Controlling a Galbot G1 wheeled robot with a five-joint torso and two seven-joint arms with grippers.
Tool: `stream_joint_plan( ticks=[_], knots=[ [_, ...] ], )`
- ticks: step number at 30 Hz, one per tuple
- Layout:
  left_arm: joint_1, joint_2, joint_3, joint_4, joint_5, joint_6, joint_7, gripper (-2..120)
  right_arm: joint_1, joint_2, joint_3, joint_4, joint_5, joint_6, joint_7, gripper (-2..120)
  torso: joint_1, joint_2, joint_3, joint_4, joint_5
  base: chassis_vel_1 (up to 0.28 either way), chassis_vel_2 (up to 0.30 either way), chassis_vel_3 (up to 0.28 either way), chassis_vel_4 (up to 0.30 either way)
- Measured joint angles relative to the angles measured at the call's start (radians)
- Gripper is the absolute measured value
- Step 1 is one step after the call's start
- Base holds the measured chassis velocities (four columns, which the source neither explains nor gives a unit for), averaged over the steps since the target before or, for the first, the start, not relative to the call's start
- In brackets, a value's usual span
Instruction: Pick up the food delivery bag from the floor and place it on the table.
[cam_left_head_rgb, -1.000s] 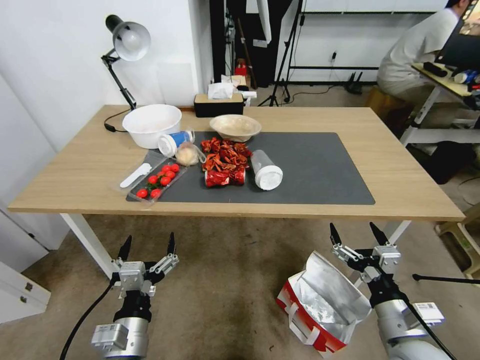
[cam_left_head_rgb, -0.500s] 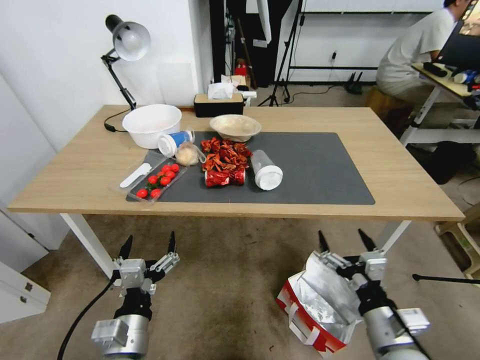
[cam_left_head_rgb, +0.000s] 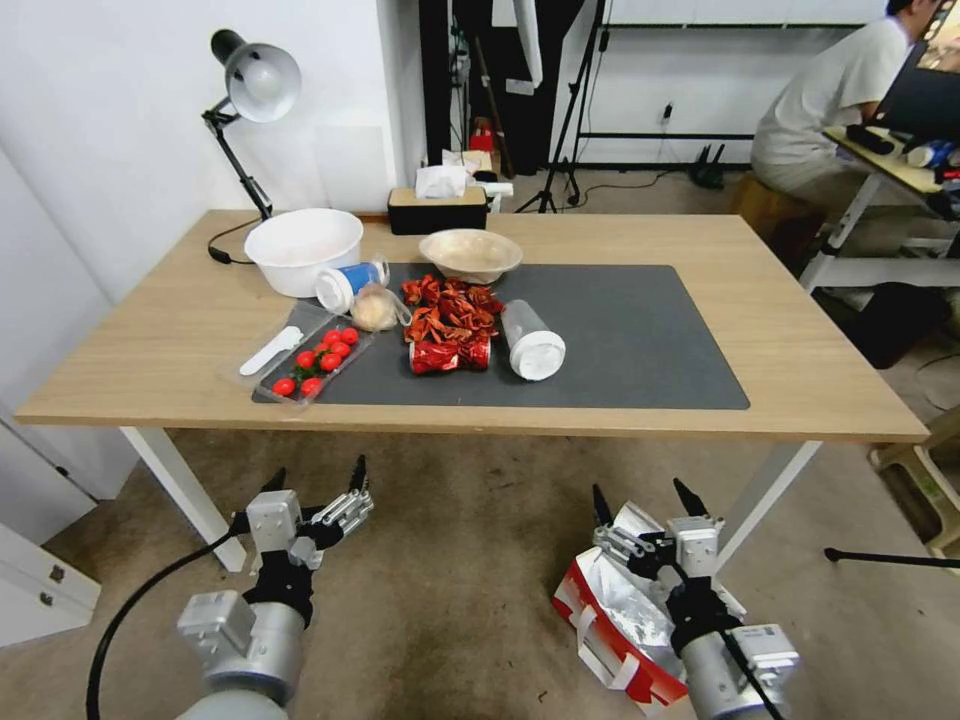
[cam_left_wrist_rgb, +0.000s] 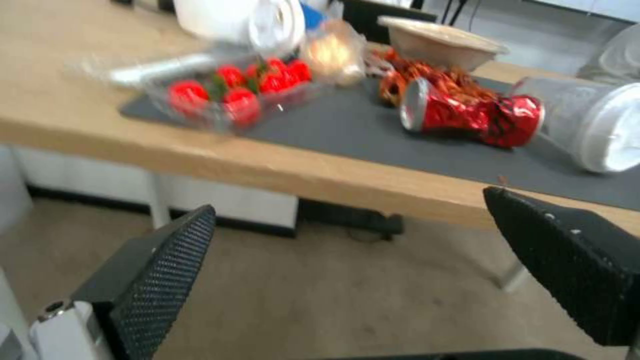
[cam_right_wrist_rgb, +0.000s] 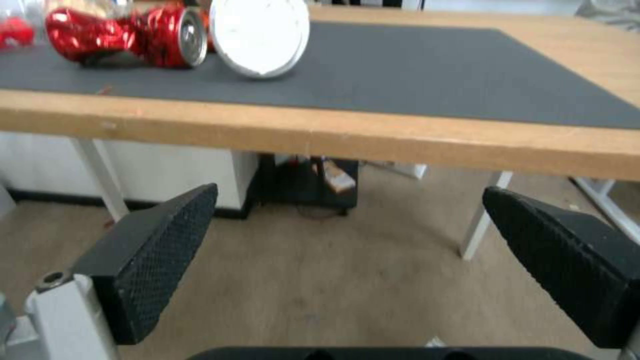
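Standing on the floor in front of the worktop, the food delivery bag leans open with its silver foil lining facing up, its red-and-white side and white handles turned toward the robot. The right gripper hangs directly over the bag's open mouth, just in front of the worktop's near edge, its fingers spread wide and pinching nothing — the right wrist view shows both black textured fingers well apart, with carpet between them and the edge of the worktop above. The left gripper hovers over the floor to the left, near the white table leg, also with its fingers spread; in the left wrist view the two fingers stand far apart below the worktop's edge. On the worktop lies a dark grey mat carrying a crushed red can, a heap of red scraps, a clear container on its side with a white lid, and a beige bowl. A clear tray of cherry tomatoes overlaps the mat's left edge, and a large white bowl sits behind it beside a desk lamp.
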Motion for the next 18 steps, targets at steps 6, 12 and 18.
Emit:
stream_joint_plan(
  ticks=[6, 12, 18],
  knots=[
    [-0.002, -0.002, 0.004, 0.000, -0.046, -0.007, -0.005, 100, -0.004, 0.021, 0.001, 0.022, -0.030, -0.006, -0.010, 100, 0.000, 0.000, 0.000, 0.0001, 0.0002, 0.000, 0.000, 0.000, 0.000],
    [-0.002, -0.003, 0.004, -0.005, -0.055, -0.004, -0.023, 100, -0.003, 0.018, 0.005, 0.023, -0.028, -0.004, -0.006, 100, -0.003, -0.007, -0.004, 0.0001, 0.0002, 0.000, 0.000, 0.000, 0.000],
    [0.004, -0.007, 0.001, -0.006, -0.057, -0.004, -0.030, 100, -0.001, 0.014, 0.008, 0.023, -0.023, -0.002, -0.001, 100, -0.017, -0.038, -0.021, 0.0001, 0.0001, 0.000, 0.000, 0.000, 0.000]
  ],
)
